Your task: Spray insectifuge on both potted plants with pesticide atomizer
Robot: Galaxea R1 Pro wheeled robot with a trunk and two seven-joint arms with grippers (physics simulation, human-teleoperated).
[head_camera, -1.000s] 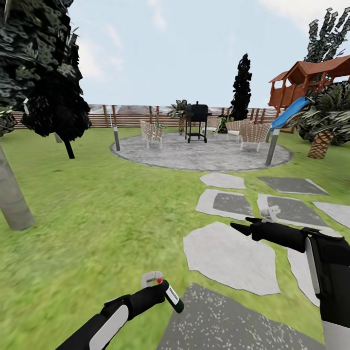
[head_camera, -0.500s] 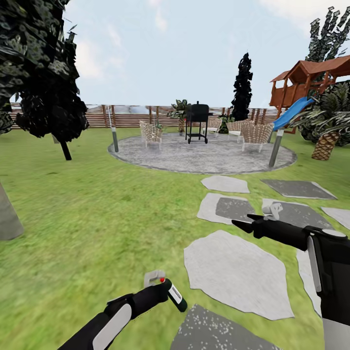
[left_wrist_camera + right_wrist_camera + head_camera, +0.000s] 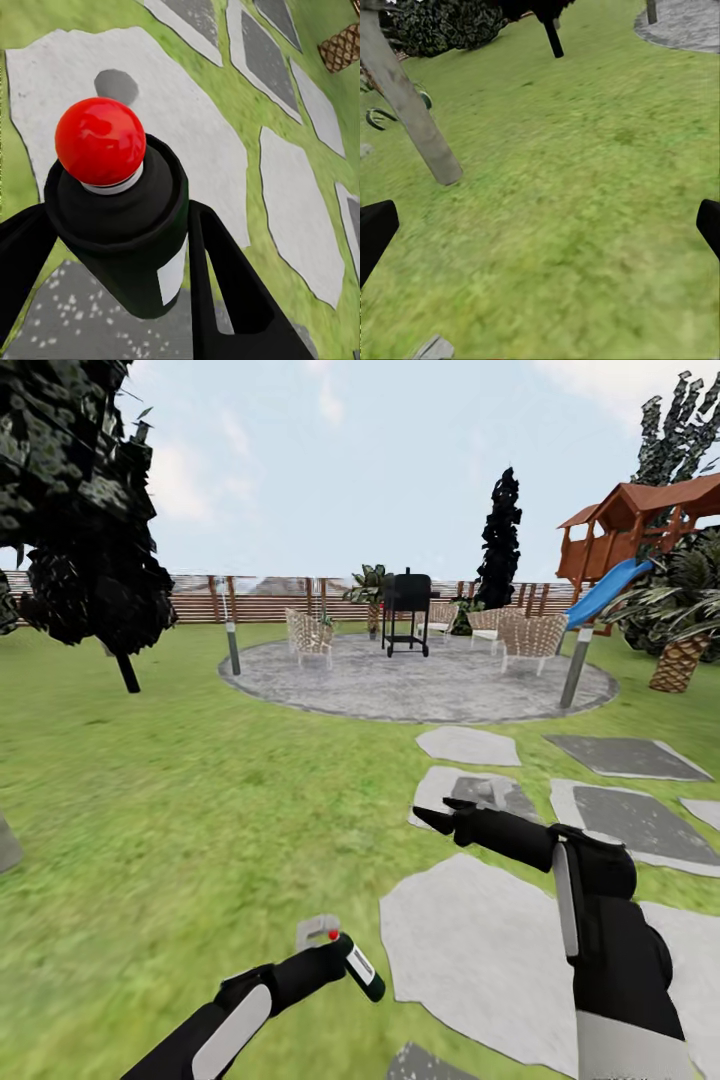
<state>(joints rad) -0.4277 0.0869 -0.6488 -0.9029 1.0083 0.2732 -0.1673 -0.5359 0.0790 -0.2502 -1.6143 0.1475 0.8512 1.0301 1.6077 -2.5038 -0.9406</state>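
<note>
Left hand (image 3: pixel 335 960) is clamped on the pesticide atomizer (image 3: pixel 358 972), low over the lawn (image 3: pixel 200 800) just beside the nearest stepping slab (image 3: pixel 480 950). The bottle sits tilted between the fingers (image 3: pixel 225 292), its red-tipped head (image 3: pixel 100 141) poking out toward the wrist camera, white label band showing. Right hand (image 3: pixel 440 815) reaches forward at mid-height over the stepping slabs, its two dark fingertips (image 3: pixel 428 820) apart and holding nothing; from its own wrist camera the fingers (image 3: pixel 375 229) stand wide at either edge, with grass and a grey trunk (image 3: pixel 409 105) between them. Ahead, the round stone patio (image 3: pixel 415 680) carries a black grill (image 3: pixel 407 610) and wicker chairs (image 3: pixel 528 638), with the brown slat fence (image 3: pixel 270 600) behind and a playhouse with blue slide (image 3: pixel 620 550) off to the right.
</note>
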